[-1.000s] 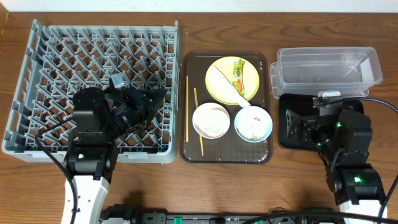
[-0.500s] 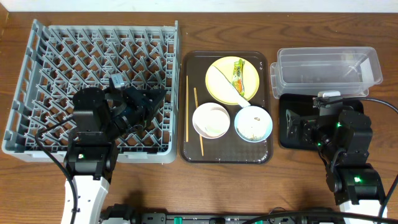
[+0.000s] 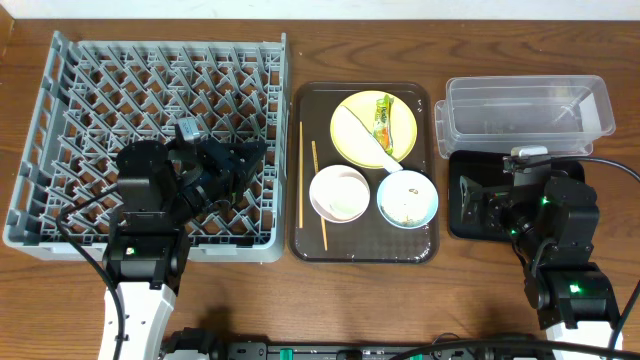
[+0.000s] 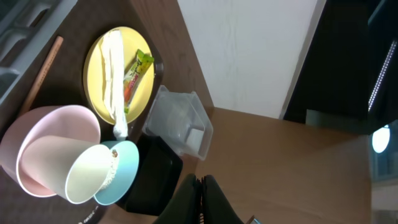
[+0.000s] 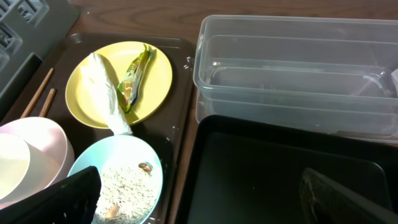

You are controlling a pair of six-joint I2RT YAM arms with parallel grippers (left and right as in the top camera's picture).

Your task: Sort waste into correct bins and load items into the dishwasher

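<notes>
The yellow plate (image 3: 373, 128) holds the green-and-yellow wrapper (image 3: 382, 118) and the white paper strip (image 3: 362, 138). In front of it are the white bowl (image 3: 339, 193), with a small white cup (image 5: 11, 169) in it, and the light blue bowl (image 3: 407, 199) with rice scraps (image 5: 124, 186). Two chopsticks (image 3: 301, 175) lie at the tray's left side. My left gripper (image 3: 245, 160) is shut and empty over the grey rack (image 3: 150, 130); its fingers (image 4: 202, 199) touch. My right gripper (image 5: 205, 196) is open and empty over the black tray (image 3: 462, 205), in front of the clear tub (image 3: 528, 110).
The dishes sit on a dark brown serving tray (image 3: 365, 250) between the rack and the bins. The clear tub (image 5: 298, 68) holds nothing I can see. A cable runs from the right arm past the tub.
</notes>
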